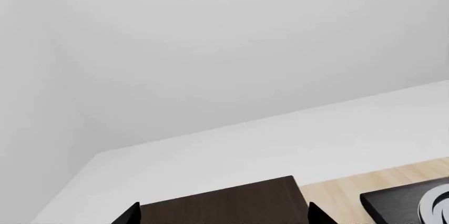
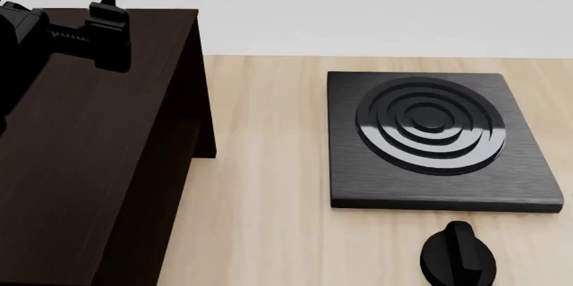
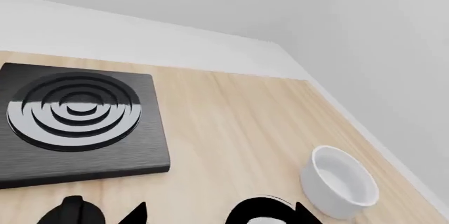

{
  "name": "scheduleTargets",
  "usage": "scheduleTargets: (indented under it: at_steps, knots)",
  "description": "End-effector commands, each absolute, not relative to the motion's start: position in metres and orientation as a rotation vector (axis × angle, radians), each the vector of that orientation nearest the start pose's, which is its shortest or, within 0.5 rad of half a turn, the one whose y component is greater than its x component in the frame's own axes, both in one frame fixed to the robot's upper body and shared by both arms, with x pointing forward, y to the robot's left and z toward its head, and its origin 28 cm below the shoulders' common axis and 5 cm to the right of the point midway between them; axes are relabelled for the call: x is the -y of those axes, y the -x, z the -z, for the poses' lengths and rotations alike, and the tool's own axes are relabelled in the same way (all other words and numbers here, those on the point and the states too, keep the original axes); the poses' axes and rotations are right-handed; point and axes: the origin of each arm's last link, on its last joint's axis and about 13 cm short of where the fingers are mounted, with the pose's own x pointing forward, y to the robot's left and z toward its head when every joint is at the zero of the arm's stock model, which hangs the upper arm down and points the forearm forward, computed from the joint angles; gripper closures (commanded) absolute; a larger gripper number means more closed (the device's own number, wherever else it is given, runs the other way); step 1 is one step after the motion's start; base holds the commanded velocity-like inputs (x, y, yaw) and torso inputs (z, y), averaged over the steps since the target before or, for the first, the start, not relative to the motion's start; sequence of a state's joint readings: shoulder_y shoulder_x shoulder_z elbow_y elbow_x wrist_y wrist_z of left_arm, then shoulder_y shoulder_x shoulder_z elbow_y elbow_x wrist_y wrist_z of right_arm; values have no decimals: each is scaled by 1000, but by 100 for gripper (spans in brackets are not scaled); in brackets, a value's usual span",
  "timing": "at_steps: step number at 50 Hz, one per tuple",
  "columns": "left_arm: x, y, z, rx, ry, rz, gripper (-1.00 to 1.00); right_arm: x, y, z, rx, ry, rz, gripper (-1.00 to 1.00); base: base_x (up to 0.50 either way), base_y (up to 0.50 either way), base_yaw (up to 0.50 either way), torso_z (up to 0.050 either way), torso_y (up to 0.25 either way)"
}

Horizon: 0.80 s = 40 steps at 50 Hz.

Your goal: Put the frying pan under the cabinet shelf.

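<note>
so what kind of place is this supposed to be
Most likely a simulated kitchen counter: a square black burner plate with its knob sits on a pale wood worktop, beside a dark wood cabinet shelf and a small white bowl.

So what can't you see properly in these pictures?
- Frying pan: in the right wrist view, probably the black curve, and the picture edge cuts most of it off.
- Space under the cabinet shelf: in the head view, its own top hides it.
- Right tool: only the tips show, so its grip is unclear.

Left arm (image 2: 54, 31) raised, fingers (image 1: 130, 214) apart
</note>
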State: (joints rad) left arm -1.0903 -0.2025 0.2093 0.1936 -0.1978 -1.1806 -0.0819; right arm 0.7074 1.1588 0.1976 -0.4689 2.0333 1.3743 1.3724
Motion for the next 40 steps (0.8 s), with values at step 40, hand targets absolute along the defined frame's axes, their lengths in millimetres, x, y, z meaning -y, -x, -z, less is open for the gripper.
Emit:
scheduleTargets:
  at_steps: [40]
  knots:
    - [-212, -328, -279, 58, -201, 47, -100, 264, -82, -243, -495, 180, 589, -100, 0, 0, 0, 0, 0]
